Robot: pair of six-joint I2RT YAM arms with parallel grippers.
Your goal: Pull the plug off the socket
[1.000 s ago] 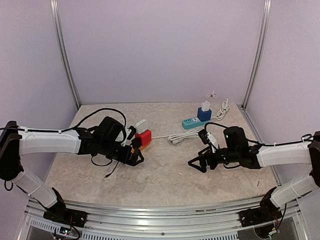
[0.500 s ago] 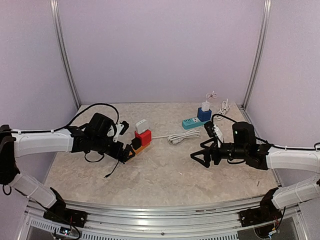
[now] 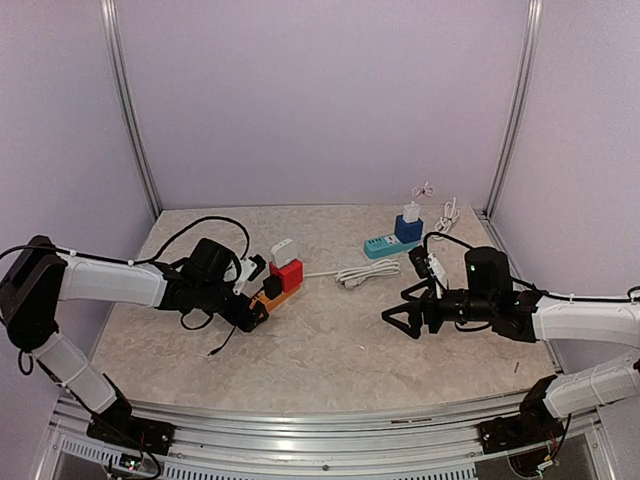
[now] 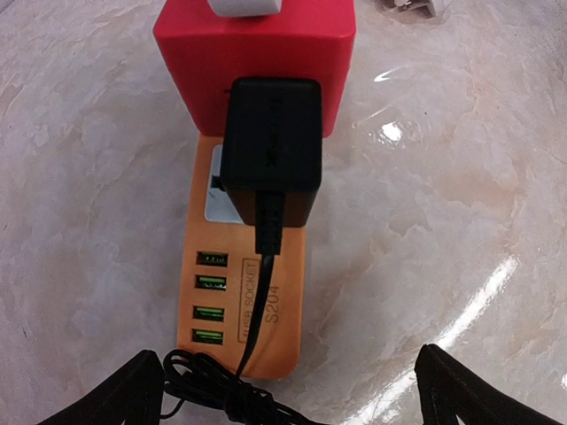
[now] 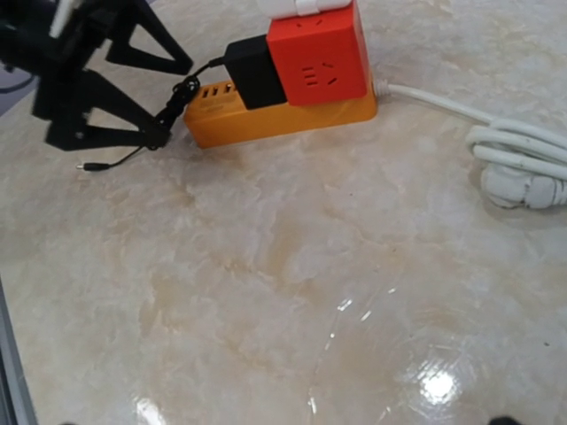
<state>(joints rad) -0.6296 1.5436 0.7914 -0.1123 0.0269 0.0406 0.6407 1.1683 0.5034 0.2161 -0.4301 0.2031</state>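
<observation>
Hiding prongs, plug (image 4: 270, 150) sits in socket (image 4: 285, 292); left end effector (image 4: 285, 394), right end effector (image 3: 398, 315) spread.

I see a teal power strip (image 3: 378, 246) at 1 o'clock on the marble table (image 3: 330, 345). A blue cube adapter (image 3: 408, 229) stands on its right end, with a white charger (image 3: 411, 212) on top. A coiled white cord (image 3: 355, 275) lies near the strip's 7 o'clock. A loose white cable (image 3: 446, 215) sits at the strip's 2 o'clock, near the back-right frame post (image 3: 510, 110). Lilac walls (image 3: 320, 100) on three sides.
</observation>
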